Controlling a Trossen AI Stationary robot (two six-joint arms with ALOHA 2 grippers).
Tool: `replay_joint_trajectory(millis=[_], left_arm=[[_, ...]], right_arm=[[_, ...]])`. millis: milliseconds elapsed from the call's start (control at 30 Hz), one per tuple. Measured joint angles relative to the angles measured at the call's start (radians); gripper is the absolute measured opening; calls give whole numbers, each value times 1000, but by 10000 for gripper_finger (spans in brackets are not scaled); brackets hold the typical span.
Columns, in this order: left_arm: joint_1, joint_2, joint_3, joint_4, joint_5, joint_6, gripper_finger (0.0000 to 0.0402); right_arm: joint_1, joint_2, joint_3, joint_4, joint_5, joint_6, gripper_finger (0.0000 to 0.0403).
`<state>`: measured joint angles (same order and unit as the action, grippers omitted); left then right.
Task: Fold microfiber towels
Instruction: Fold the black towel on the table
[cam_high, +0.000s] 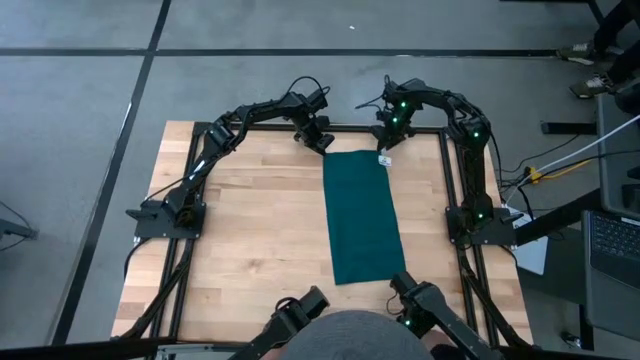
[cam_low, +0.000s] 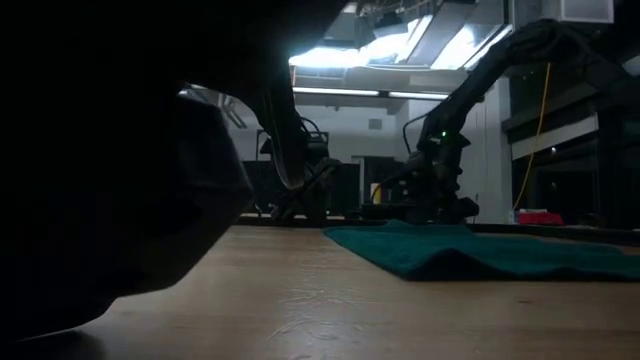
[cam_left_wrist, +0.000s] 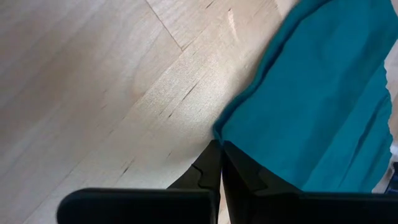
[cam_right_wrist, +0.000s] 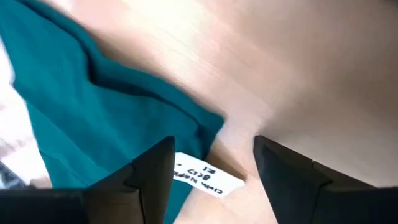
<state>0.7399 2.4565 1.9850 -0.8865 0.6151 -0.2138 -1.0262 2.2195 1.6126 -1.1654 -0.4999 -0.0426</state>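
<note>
The dark teal microfiber towel (cam_high: 360, 215) lies flat on the wooden table (cam_high: 250, 230) as a long strip running from the far edge toward the near edge. A small white tag (cam_right_wrist: 205, 178) sticks out at its far right corner. My left gripper (cam_high: 322, 142) is shut at the towel's far left corner (cam_left_wrist: 219, 132). My right gripper (cam_right_wrist: 211, 158) is open over the far right corner (cam_right_wrist: 210, 123), one finger above the cloth and the other above bare wood beside the tag. In the low view the towel (cam_low: 480, 252) shows as a low flat shape. My left gripper has its two shut fingertips (cam_left_wrist: 210, 163) on the tip of the towel's far left corner (cam_left_wrist: 222, 138), slanting down from the table's far left. Only the very tip of the corner reaches between them. The cloth stays flat on the table and slack.
Dark frame rails (cam_high: 455, 200) run along the table's sides. Two more dark arm ends (cam_high: 295, 318) (cam_high: 425, 302) and a person's head (cam_high: 365, 338) sit at the near edge. A big dark shape (cam_low: 110, 180) fills the left of the low view. Bare wood lies left of the towel.
</note>
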Motion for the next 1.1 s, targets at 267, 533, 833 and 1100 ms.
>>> replay_joint_trajectory(millis=[267, 533, 833, 1100], left_arm=[[0, 0, 0, 0, 0, 0, 2], [0, 0, 0, 0, 0, 0, 2], [0, 0, 0, 0, 0, 2, 2], [0, 0, 0, 0, 0, 4, 2]], right_arm=[[9, 30, 28, -35, 28, 10, 215], [18, 33, 28, -27, -10, 52, 200], [68, 36, 35, -5, -66, 68, 207], [115, 36, 35, -7, -32, 72, 189]])
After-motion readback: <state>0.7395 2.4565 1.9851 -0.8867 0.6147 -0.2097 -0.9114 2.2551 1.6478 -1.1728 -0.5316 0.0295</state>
